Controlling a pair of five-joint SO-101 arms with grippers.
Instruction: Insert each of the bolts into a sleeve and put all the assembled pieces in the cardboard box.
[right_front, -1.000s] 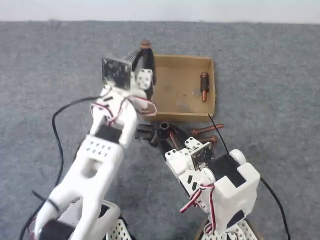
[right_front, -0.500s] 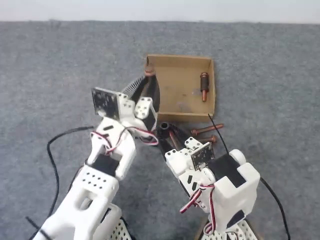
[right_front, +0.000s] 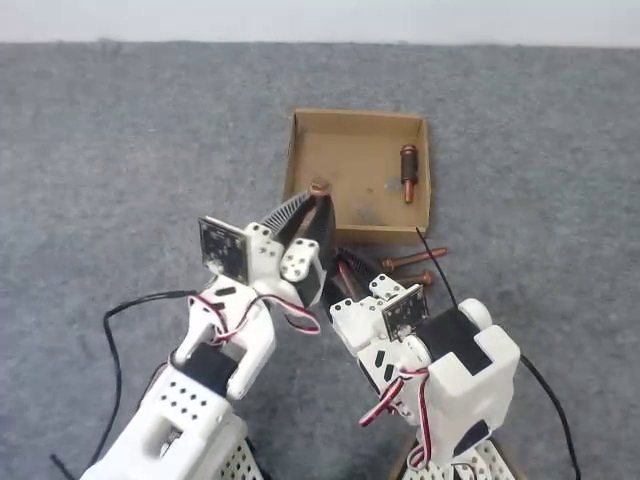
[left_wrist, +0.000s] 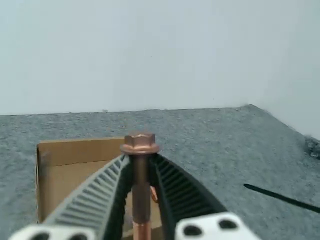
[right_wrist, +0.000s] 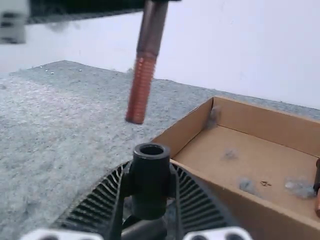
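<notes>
Right now my left gripper (left_wrist: 140, 159) is clamped on a bolt (left_wrist: 139, 144), head up. Its threaded tip hangs just above the sleeve (right_wrist: 150, 165), not quite in line, which my right gripper (right_wrist: 150, 186) grips upright. Behind them sits the cardboard box (right_front: 350, 150) with one assembled piece (right_front: 408, 172) inside. Two loose bolts (right_front: 412, 260) lie near its front wall, crossed by a black cable (right_front: 424, 240). From above, my left wrist covers the sleeve.

Copper bolt (right_wrist: 141, 75) over sleeve (right_wrist: 149, 175) (apart)
</notes>
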